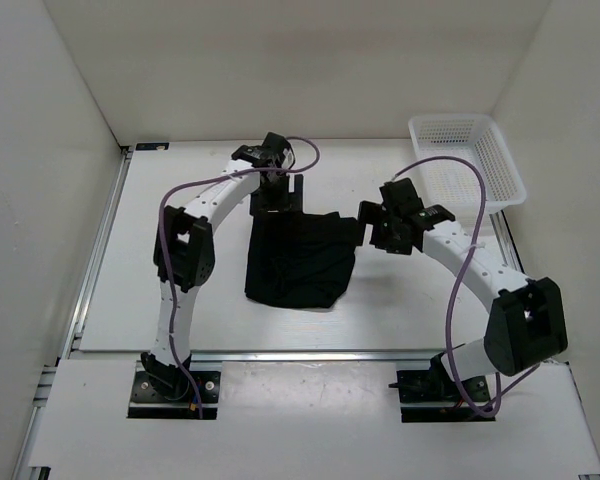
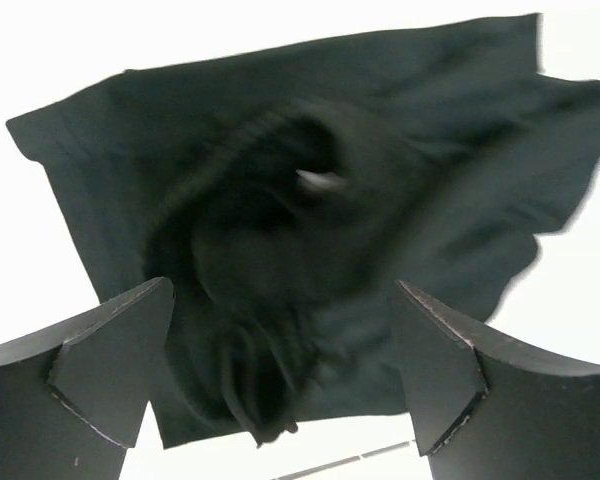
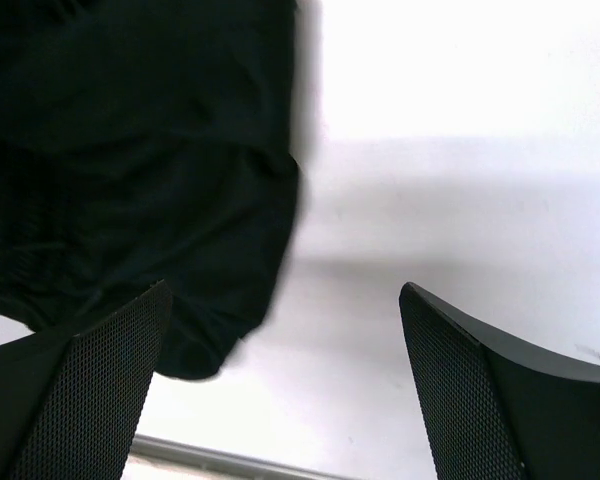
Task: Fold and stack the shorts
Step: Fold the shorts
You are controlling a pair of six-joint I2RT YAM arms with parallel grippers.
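Presumably I'm lining up 1 fold: my left gripper (image 2: 285, 288) and right gripper (image 3: 285, 290) gape wide, empty, at the crumpled shorts' (image 1: 300, 265) edges.

Left gripper (image 2: 285, 288) spread wide above the shorts (image 2: 380, 150).
Both fingers (image 2: 100, 370) frame the lower corners, with their tips far apart. The black shorts lie crumpled on the white table (image 2: 30, 260), ahead of and between the fingertips. Bunched folds sit centred between the fingers, and flatter fabric extends ahead to both sides. A small pale fleck (image 2: 320, 181) on the bunch is too blurred to identify.
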